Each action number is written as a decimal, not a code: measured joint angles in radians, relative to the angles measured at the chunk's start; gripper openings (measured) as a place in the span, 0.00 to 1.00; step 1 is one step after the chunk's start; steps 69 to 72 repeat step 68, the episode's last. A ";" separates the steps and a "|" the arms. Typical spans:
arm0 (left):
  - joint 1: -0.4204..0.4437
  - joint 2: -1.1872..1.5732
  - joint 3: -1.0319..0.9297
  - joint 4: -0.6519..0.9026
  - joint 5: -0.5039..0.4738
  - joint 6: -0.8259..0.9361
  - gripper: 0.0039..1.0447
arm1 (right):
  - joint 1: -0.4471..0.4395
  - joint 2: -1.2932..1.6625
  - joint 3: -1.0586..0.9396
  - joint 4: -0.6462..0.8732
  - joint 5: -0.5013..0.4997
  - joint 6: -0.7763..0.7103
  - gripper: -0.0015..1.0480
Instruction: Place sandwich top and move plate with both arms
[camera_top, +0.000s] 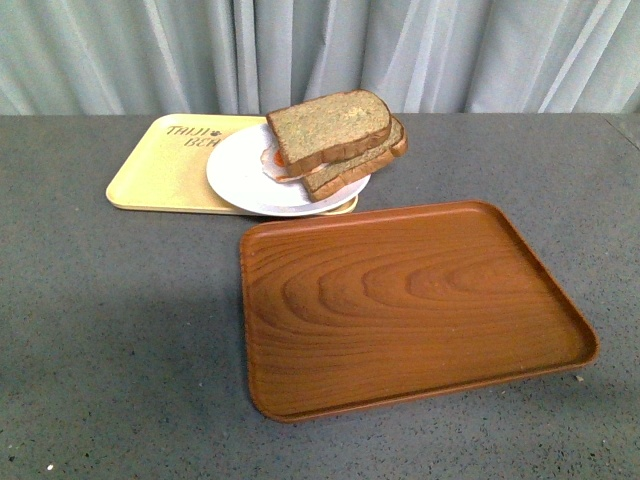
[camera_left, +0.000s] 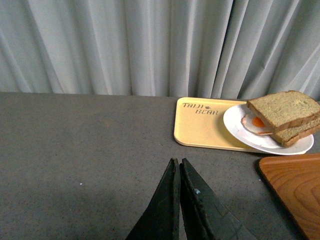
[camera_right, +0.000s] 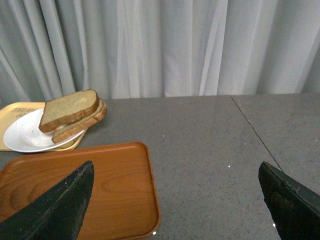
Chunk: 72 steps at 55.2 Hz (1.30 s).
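Sandwich top (camera_top: 330, 127) sits skewed on plate (camera_top: 240, 175); moving could topple it. Left tool (camera_left: 178, 167) clenched empty, right tool (camera_right: 175, 200) released.

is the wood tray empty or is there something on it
Empty. The wood tray shows only bare grain in the front view; the sandwich sits on the plate behind it.

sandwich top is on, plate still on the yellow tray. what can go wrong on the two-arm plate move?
1. The sandwich top sits tilted and offset on the lower slice; a jolt could slide it off.
2. The plate overhangs the yellow tray edge, so uneven lifting may tip it.
3. The left claw is shut; it must open first.
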<state>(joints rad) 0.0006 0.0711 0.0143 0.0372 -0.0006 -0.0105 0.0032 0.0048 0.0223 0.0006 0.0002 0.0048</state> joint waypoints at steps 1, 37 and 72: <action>0.000 -0.022 0.000 -0.019 0.000 0.000 0.01 | 0.000 0.000 0.000 0.000 0.000 0.000 0.91; 0.000 -0.056 0.000 -0.037 0.000 0.000 0.72 | 0.000 0.000 0.000 0.000 0.000 0.000 0.91; 0.000 -0.056 0.000 -0.037 0.000 0.003 0.92 | 0.000 0.000 0.000 0.000 0.000 0.000 0.91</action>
